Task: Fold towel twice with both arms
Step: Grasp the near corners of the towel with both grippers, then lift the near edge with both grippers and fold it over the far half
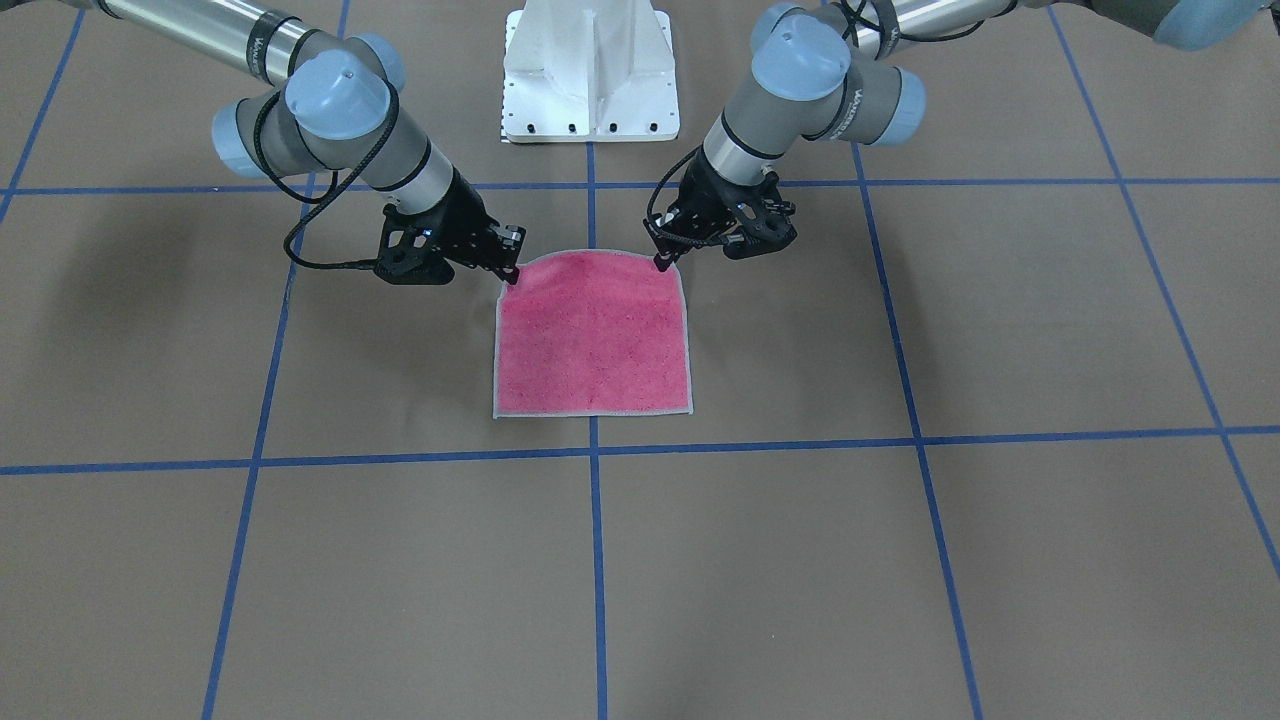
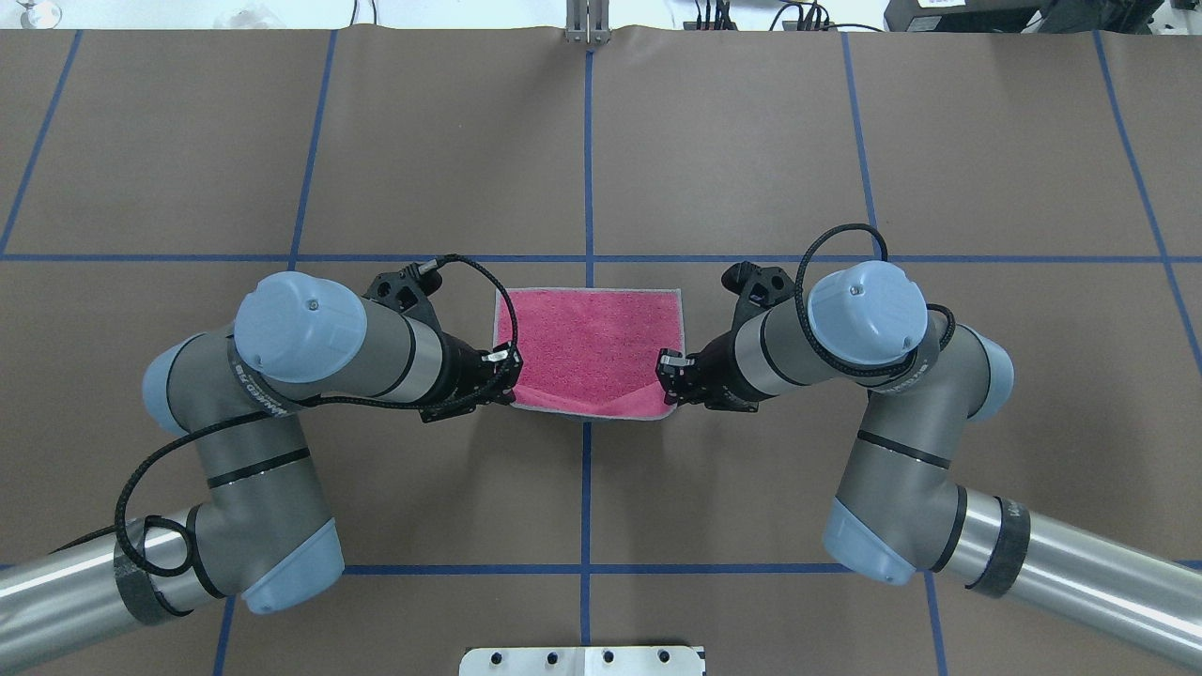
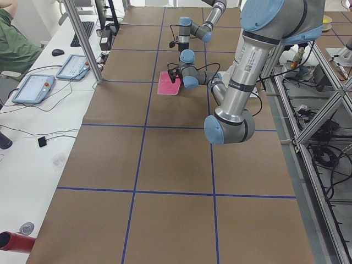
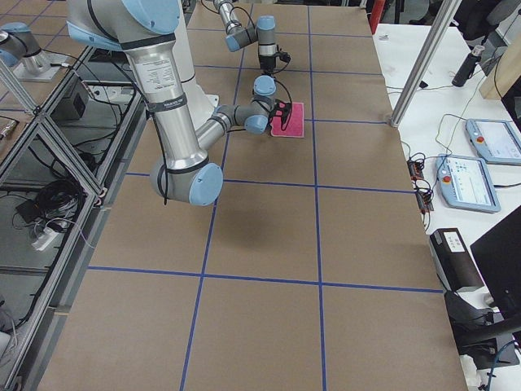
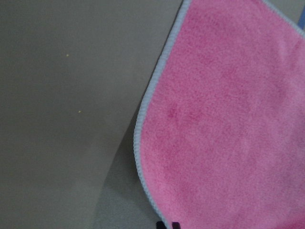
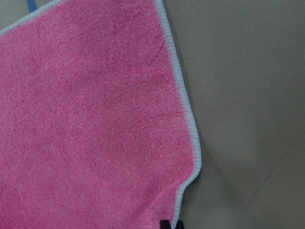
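— Left gripper (image 2: 508,368), right gripper (image 2: 664,369): grip?
— Both clamped on the towel (image 2: 590,343), one robot-side corner each. Pink face up, middle of the table (image 2: 751,141), lying across a blue tape line (image 2: 588,160).

brown paper-covered desk (image 1: 1000,560) marked with a blue tape grid (image 1: 597,560); alongside it a white side desk (image 3: 33,165) carrying two handheld control screens (image 3: 33,88), a keyboard (image 3: 82,30) and loose cables (image 3: 33,133).
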### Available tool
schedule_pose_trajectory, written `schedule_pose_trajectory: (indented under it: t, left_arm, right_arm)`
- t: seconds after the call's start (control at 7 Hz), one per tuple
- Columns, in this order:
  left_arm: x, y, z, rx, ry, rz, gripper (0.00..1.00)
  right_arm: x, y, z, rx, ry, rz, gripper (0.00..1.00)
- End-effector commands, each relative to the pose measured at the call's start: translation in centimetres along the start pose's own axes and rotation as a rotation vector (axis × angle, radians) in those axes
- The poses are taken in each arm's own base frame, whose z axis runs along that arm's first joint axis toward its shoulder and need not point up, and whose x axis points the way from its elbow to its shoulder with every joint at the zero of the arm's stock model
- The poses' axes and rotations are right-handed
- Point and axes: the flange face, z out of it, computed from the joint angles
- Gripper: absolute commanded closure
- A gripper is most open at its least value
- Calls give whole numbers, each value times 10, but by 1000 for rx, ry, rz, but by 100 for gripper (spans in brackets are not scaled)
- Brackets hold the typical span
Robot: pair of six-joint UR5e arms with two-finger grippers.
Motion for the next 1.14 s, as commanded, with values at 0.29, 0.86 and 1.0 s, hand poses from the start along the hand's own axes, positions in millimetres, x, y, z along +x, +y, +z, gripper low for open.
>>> schedule_pose_trajectory:
  t: [0.29, 0.86, 1.0]
  left_arm:
    - [28, -41, 17, 49, -7, -23, 100]
    - [14, -70, 30, 82, -49, -38, 100]
    - [14, -71, 31, 83, -51, -38, 100]
  right_arm:
    - [-22, -45, -10, 60, -16, 20, 100]
    - [-18, -62, 5, 80, 14, 37, 100]
    - [-20, -69, 6, 87, 16, 42, 100]
